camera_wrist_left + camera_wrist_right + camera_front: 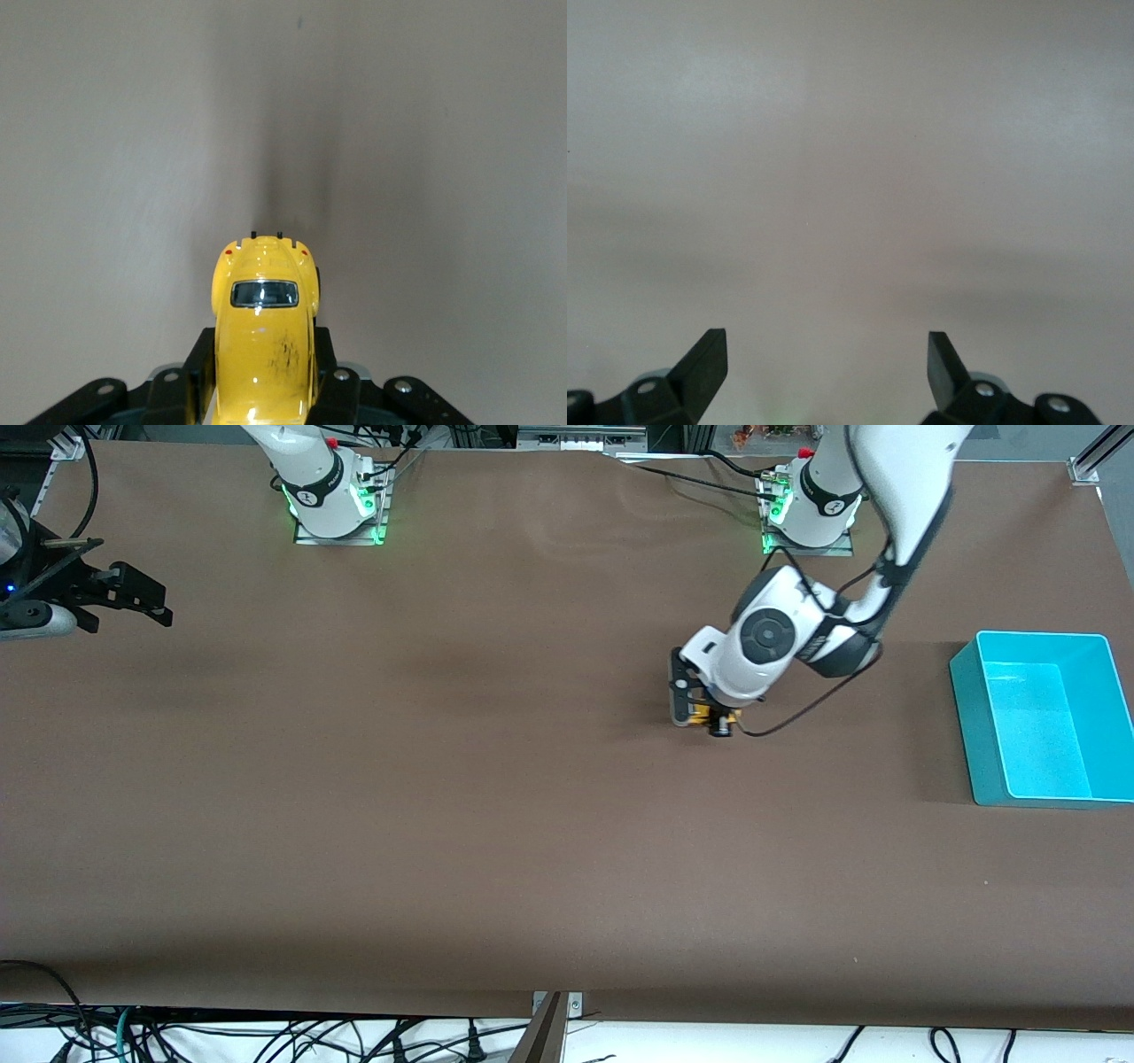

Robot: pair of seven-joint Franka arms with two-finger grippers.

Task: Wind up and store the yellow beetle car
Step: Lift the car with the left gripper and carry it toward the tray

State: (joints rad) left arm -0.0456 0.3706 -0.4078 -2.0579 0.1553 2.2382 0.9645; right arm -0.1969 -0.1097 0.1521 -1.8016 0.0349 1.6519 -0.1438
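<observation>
The yellow beetle car [264, 336] is a tiny bright yellow toy with a dark window. It hangs low over the brown table, pinched at both sides by black fingers [199, 367]. My left gripper [702, 715] is shut on it, and only a sliver of the yellow beetle car [702, 712] shows under the white wrist in the front view. My right gripper [133, 598] waits at the right arm's end of the table. Its fingers [704, 359] stand wide apart over bare table, with nothing between them.
A turquoise bin [1045, 717] stands open and empty at the left arm's end of the table, beside the held car. The brown table [443, 779] spreads wide between the two arms. Cables hang off its edge nearest the front camera.
</observation>
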